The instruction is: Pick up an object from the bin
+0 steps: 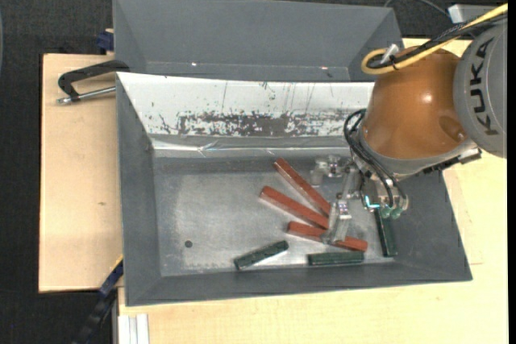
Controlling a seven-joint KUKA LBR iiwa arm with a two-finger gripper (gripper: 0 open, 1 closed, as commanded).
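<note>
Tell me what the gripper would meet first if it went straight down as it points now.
Probably the short red stick at the front right of the bin floor; the gripper hangs right over it, though depth is unclear.

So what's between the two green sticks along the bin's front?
Nothing: in the camera view, bare bin floor separates the left green stick from the right green stick.

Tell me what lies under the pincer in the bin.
Under the pincer lie the right ends of several red-brown sticks and a short red piece. A dark green stick lies beside that piece. How the sticks' ends overlap is covered by the pincer.
</note>
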